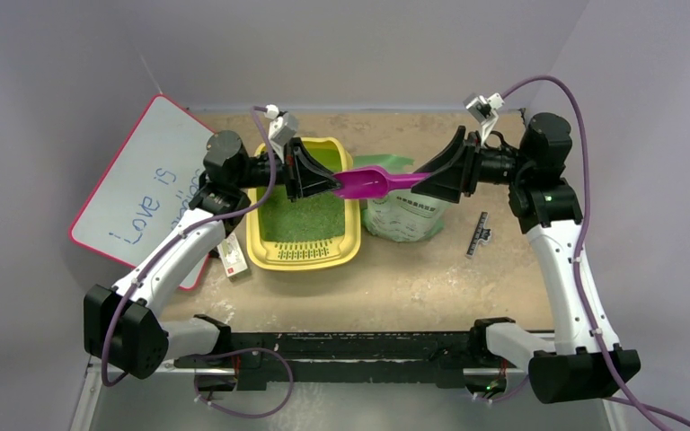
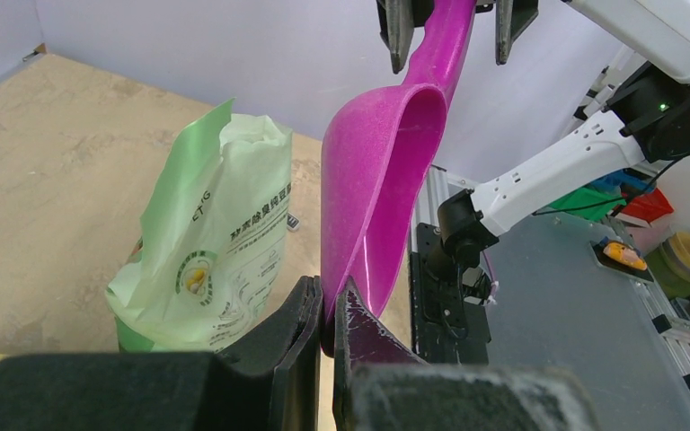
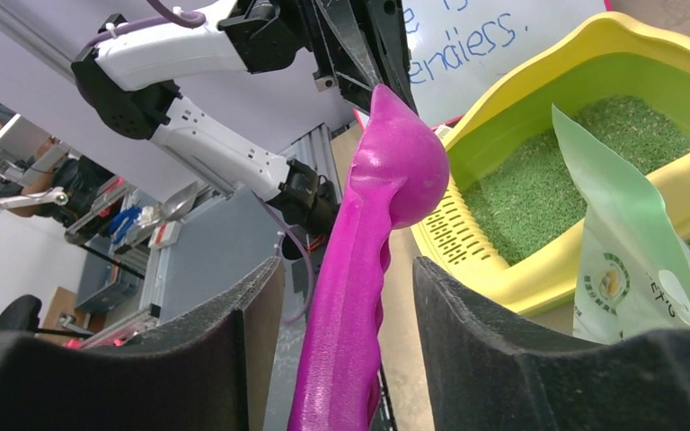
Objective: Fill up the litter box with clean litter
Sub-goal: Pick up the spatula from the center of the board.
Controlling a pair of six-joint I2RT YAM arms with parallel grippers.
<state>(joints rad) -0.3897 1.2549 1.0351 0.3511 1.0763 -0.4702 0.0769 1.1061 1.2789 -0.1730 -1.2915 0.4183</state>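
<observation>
The yellow litter box [image 1: 260,242] [image 3: 593,36] stands left of centre, holding a bed of green clean litter [image 1: 310,215] [image 3: 557,180]. A purple scoop [image 1: 373,183] [image 2: 386,180] [image 3: 368,242] hangs level in the air between the arms, over the box's right rim and the bag. My left gripper [image 1: 334,184] [image 2: 328,314] is shut on the front lip of the scoop's bowl. My right gripper [image 1: 422,180] [image 3: 346,265] stands open around the scoop's handle, with a gap showing on each side of it.
A pale green litter bag [image 1: 404,214] [image 2: 225,242] [image 3: 629,269] stands open just right of the box. A white board with a pink edge [image 1: 144,193] leans at the left. A small carton [image 1: 232,256] lies by the box's near left corner, and a black ruler [image 1: 477,233] to the right.
</observation>
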